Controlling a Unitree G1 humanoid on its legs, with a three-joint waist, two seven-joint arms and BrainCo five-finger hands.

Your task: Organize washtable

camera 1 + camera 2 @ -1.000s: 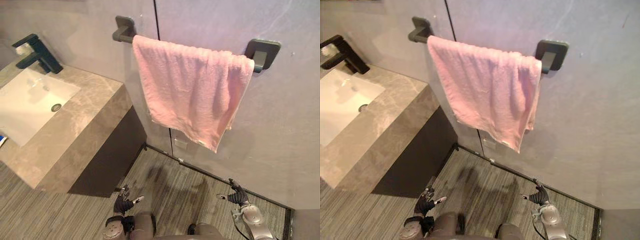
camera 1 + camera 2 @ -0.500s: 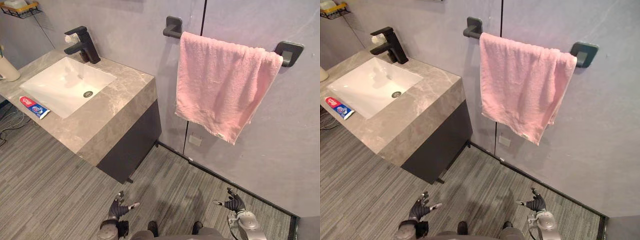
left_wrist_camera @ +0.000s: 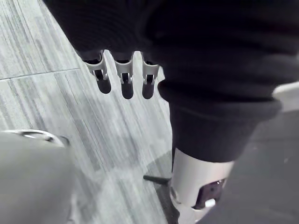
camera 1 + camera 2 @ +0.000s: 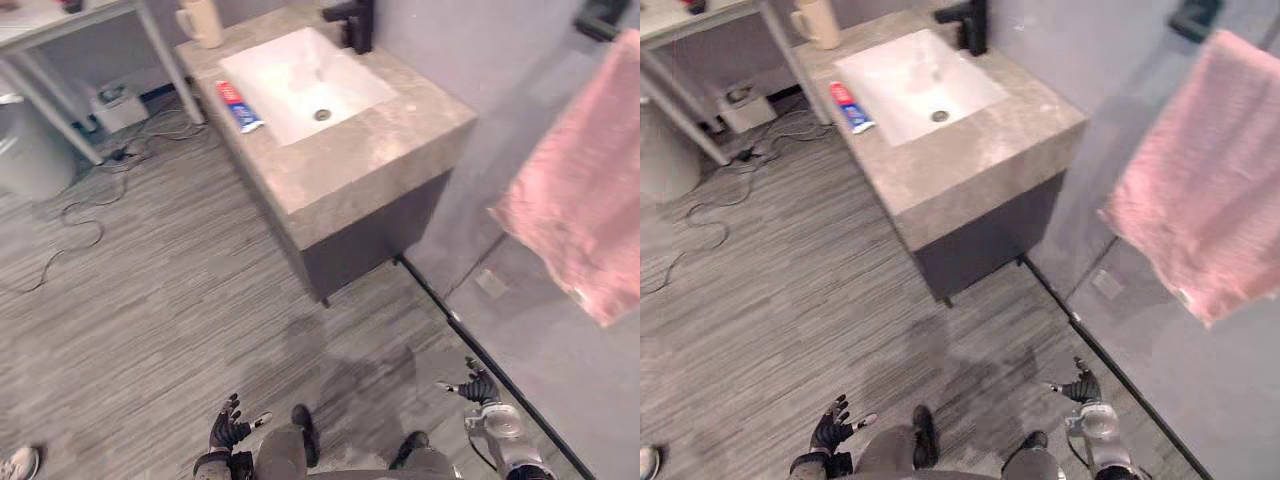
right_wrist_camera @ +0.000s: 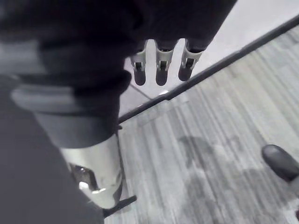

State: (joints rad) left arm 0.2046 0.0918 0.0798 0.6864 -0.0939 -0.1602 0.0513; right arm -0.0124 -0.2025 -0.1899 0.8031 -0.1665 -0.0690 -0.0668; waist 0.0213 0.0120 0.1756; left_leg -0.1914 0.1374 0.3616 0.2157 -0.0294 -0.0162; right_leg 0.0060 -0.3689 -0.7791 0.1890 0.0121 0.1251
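At far left a metal-legged table [image 4: 90,25] stands over a small white box [image 4: 118,106], with loose cables [image 4: 75,215] trailing across the grey plank floor [image 4: 190,310]. A light shoe [image 4: 14,463] of a person shows at the near left corner.

The left hand [image 4: 228,432] hangs low over the floor, fingers spread and straight, holding nothing.

The washtable [image 4: 395,150], a stone-topped block on a dark cabinet [image 4: 375,240], stands well apart from both hands, its near corner jutting out over the floor. A cream mug [image 4: 203,20] stands on its far left corner. A red, white and blue toothpaste tube [image 4: 238,106] lies flat on the counter strip just beside the white basin [image 4: 300,80]; its print is too small to read. A black faucet [image 4: 352,20] stands behind the basin.

Between the washtable and the hands the floor lies open.

The right hand [image 4: 480,388] hovers near the dark strip at the wall's foot, fingers splayed, empty. A pink towel [image 4: 585,230] hangs on the wall at far right.
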